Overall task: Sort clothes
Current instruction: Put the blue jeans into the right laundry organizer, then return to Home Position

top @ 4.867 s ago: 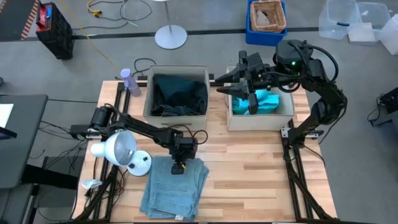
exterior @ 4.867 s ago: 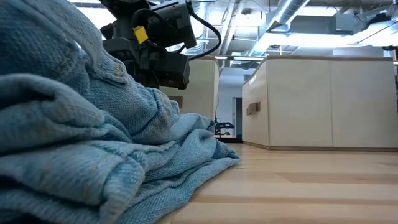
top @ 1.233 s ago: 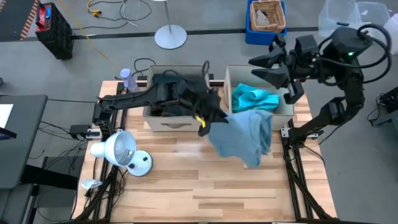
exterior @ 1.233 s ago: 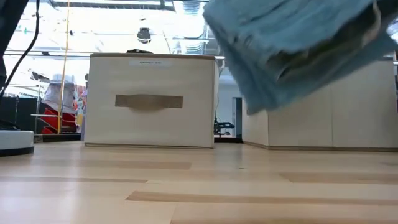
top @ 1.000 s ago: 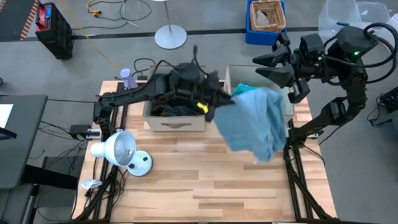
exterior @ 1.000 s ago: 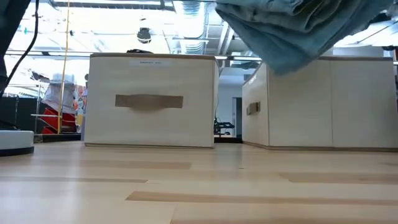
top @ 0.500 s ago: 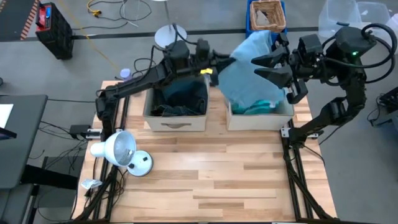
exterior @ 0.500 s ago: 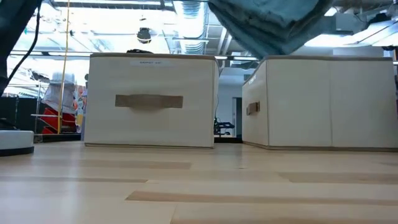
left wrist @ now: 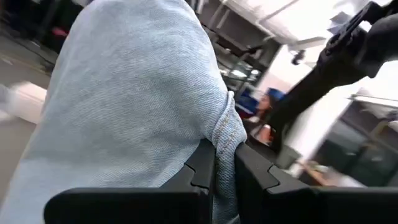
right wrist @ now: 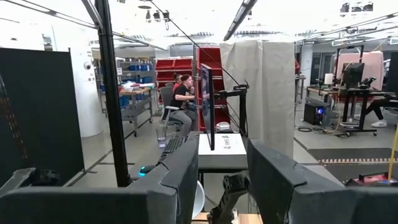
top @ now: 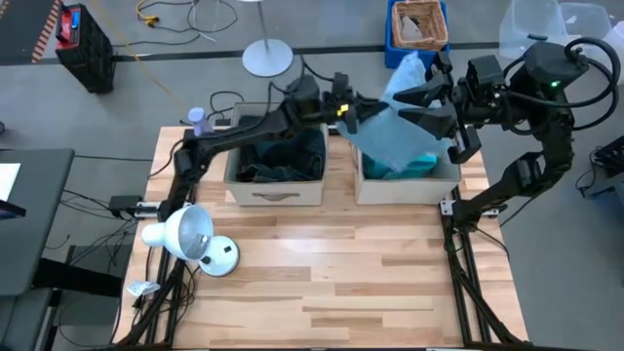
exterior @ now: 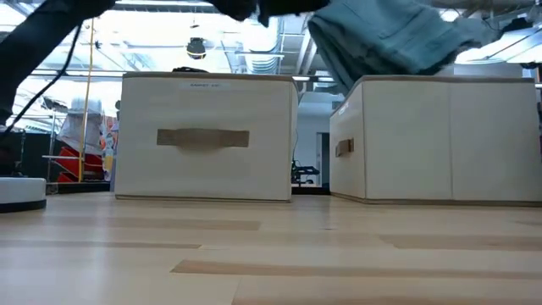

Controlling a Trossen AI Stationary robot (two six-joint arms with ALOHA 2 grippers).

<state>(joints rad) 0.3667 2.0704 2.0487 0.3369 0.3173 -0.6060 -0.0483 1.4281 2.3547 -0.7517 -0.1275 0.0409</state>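
Light blue denim jeans [top: 395, 132], clamped in your left gripper [top: 353, 110], hang over the right box [top: 405, 183] at 1 o'clock; released now, a trailing fold could drape its rim, near the open right gripper [top: 429, 105].

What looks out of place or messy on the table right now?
Nothing is spilled or damaged. The light blue jeans hang bunched from the left end effector, draped over the right box rather than inside it. The dark jeans lie crumpled in the left box.
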